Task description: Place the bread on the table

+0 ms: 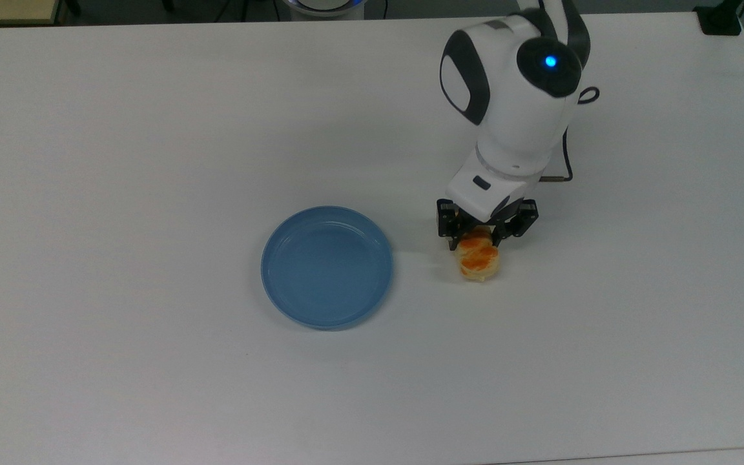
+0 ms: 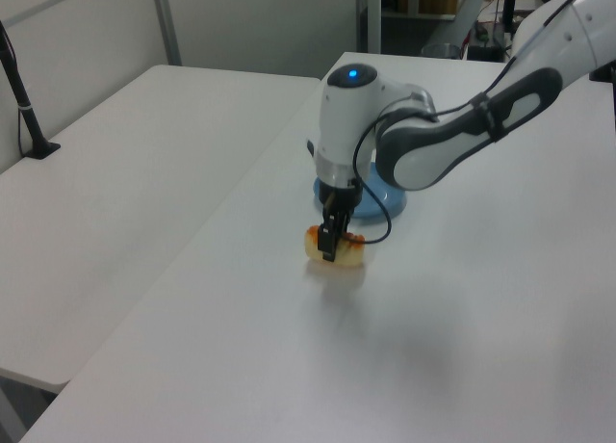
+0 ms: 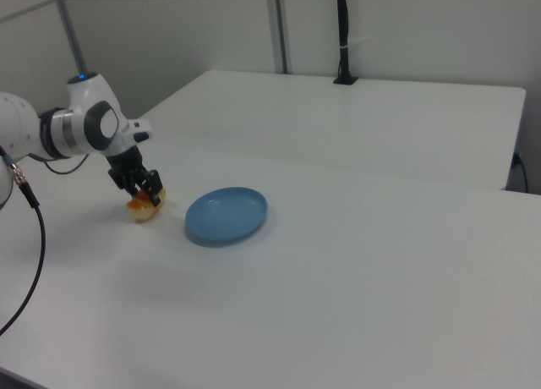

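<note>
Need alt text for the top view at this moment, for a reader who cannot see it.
A white robot arm's tool grips the bread, a small orange-glazed loaf, low over or on the white table. An empty round blue plate sits apart from it, toward the top view's left.

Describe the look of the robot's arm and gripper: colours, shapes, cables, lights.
The arm has smooth, rounded white shells with dark grey to black joint panels and a round dark cap carrying a glowing blue light. A thin dark cable loops along its wrist. The gripper is black and angular under a white block.
</note>
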